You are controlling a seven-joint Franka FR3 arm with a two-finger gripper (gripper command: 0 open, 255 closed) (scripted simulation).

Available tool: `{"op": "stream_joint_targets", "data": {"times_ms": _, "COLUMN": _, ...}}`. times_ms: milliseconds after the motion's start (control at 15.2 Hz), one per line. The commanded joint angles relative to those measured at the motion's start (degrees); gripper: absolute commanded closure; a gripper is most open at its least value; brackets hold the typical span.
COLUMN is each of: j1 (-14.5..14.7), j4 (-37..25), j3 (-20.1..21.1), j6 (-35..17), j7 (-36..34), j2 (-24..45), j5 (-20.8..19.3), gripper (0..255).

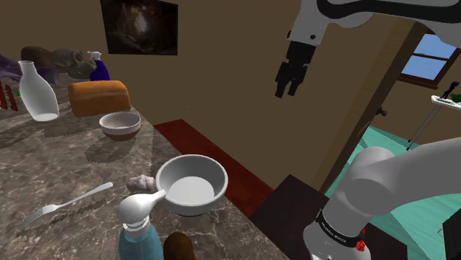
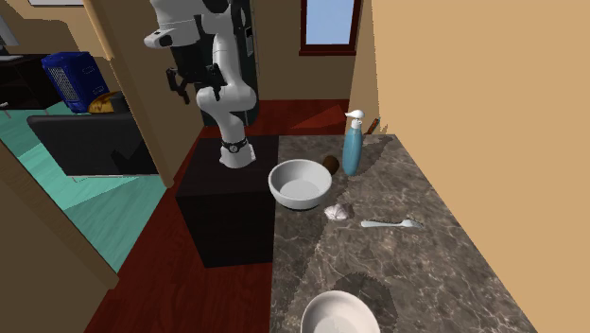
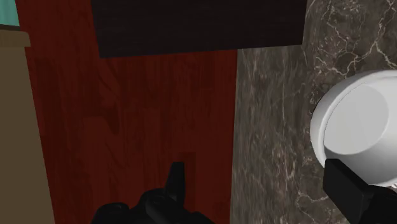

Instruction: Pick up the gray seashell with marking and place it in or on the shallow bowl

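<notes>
Nearest, finds the gripper (image 1: 288, 89) high over the red floor (image 1: 193, 133), off the edge of the counter (image 1: 66, 162), spread wide and clasping nothing; in the wrist view, shows the fingers (image 3: 175, 181) well apart with bare floor between. Below and beyond, meets the deep bowl (image 1: 196, 207), white, close to the counter edge. Just behind it, at its 9 o'clock in the shoulder view and between 4 and 5 o'clock in the second exterior view, locates the shell (image 1: 140, 182): a small pale lump on the stone, just beside the bowl; cannot tell whether touching. From the gripper, puts the shell at 8 o'clock in the shoulder view, well apart and far lower. Cannot make out the shell's long axis. Judges the coming move a long reach out past the deep bowl and down behind it, with that rim and the bottle (image 1: 140, 240) close by as the things to clear. Farther along, passes the fork (image 1: 66, 203), then reaches the low bowl (image 1: 120, 134) with a brown foot, between 11 and 12 o'clock of the shell, well apart; takes this, not surely, for the shallow one meant.
</notes>
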State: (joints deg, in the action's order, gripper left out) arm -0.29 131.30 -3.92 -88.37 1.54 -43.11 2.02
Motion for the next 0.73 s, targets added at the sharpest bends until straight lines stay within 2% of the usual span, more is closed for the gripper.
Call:
{"op": "stream_joint_targets", "data": {"times_ms": 0, "j1": 0.0, "j4": 0.0, "j3": 0.0, "j6": 0.0, "j7": 0.0, "j2": 0.0, "j5": 0.0, "gripper": 0}}
{"op": "stream_joint_targets", "data": {"times_ms": 660, "j1": 5.9, "j4": -0.4, "j3": 5.6, "j6": -13.8, "j7": 2.3, "j2": 14.1, "j5": 2.5, "gripper": 0}}
